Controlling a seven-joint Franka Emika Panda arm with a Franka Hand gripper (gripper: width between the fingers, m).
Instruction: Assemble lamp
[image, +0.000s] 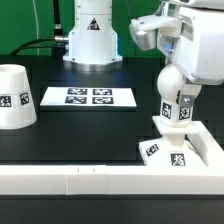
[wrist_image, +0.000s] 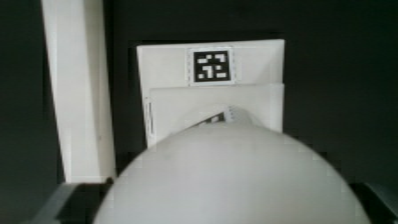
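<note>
The white bulb (image: 177, 108), with tags on its lower stem, hangs upright over the square base (image: 190, 157) at the exterior view's right. Its lower end is at the base's raised middle; I cannot tell whether they touch. My gripper (image: 171, 72) is shut on the bulb's round head. In the wrist view the round head (wrist_image: 222, 170) fills the foreground between my dark fingers (wrist_image: 71, 205), with the tagged base (wrist_image: 214, 80) beyond it. The tapered shade (image: 15, 97) stands alone at the exterior view's left.
The marker board (image: 88, 97) lies flat at mid-table. A long white rail (image: 90, 180) runs along the front edge, next to the base; it also shows in the wrist view (wrist_image: 80, 90). The arm's white pedestal (image: 92, 40) stands at the back.
</note>
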